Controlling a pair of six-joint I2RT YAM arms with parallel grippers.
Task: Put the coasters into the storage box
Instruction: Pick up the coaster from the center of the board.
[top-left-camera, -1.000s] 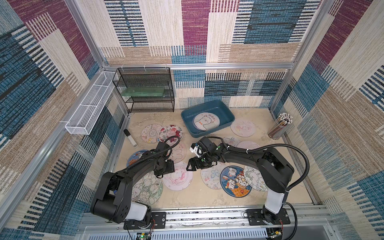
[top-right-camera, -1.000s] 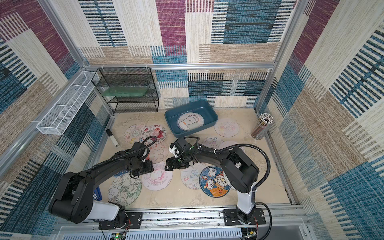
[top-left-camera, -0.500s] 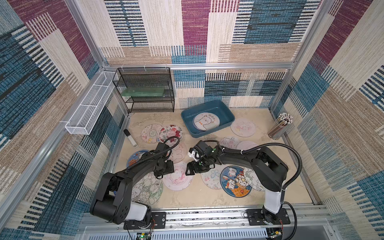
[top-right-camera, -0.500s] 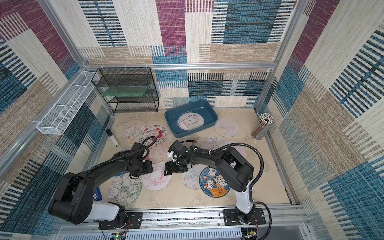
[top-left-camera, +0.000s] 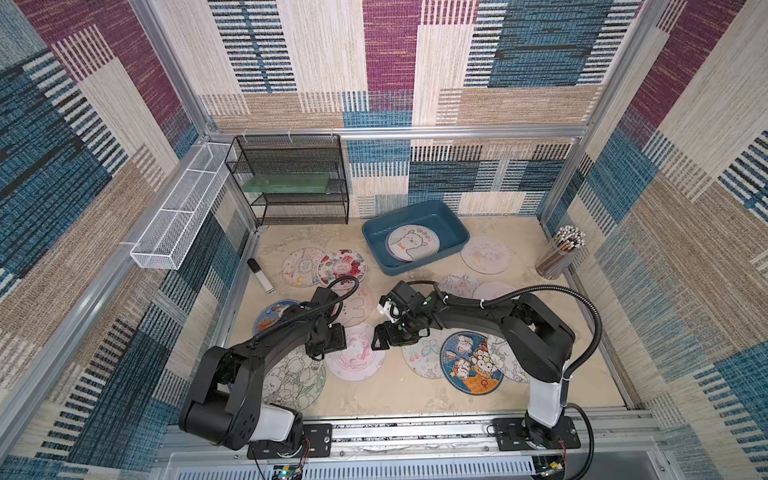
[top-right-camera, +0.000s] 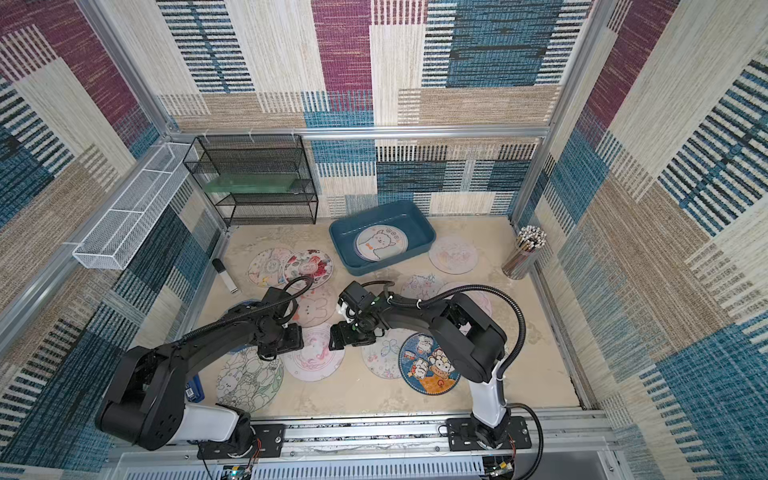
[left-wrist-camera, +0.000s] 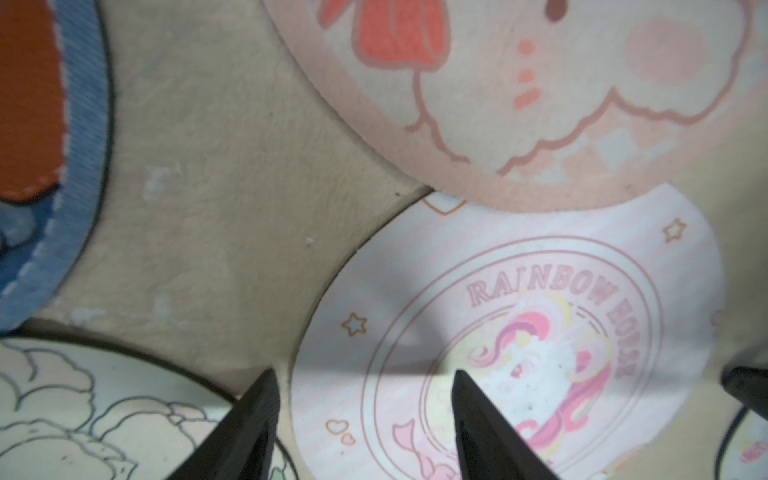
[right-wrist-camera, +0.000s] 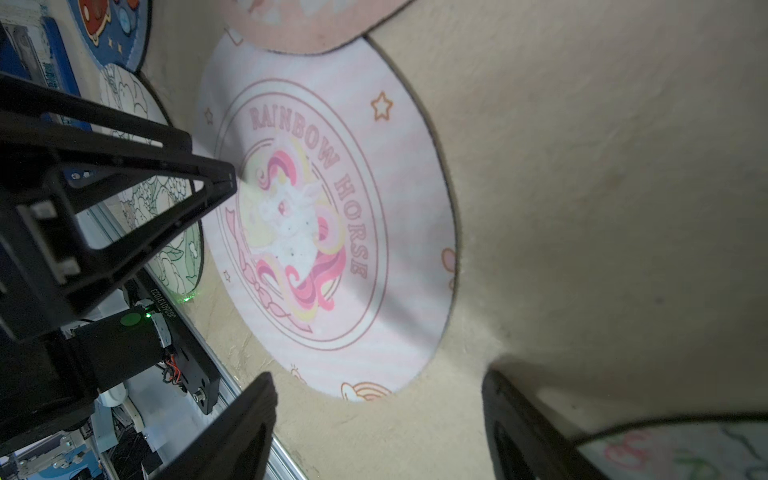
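Several round coasters lie flat on the beige table, and one with a white dog (top-left-camera: 411, 244) lies in the teal storage box (top-left-camera: 455, 219) (top-right-camera: 345, 253). A pink Rainbow Horse coaster (top-left-camera: 357, 357) (top-right-camera: 316, 355) (left-wrist-camera: 519, 316) (right-wrist-camera: 332, 216) lies between my two grippers. My left gripper (top-left-camera: 332, 338) (top-right-camera: 293, 337) (left-wrist-camera: 363, 376) is open and straddles that coaster's edge, one finger over the print, the other over bare table. My right gripper (top-left-camera: 384, 337) (top-right-camera: 341, 338) (right-wrist-camera: 378, 376) is open over bare table at the coaster's opposite edge, holding nothing.
A pink bunny coaster (top-left-camera: 358, 305) overlaps the Rainbow Horse one. A dark blue coaster (top-left-camera: 471, 365) and a flower-outline coaster (top-left-camera: 291, 380) lie close by. A black wire rack (top-left-camera: 291, 183), a white mesh basket (top-left-camera: 178, 216), a marker (top-left-camera: 260, 276) and a pencil cup (top-left-camera: 559, 253) stand at the edges.
My right gripper has moved down and slightly toward the front. The left arm has hardly moved.
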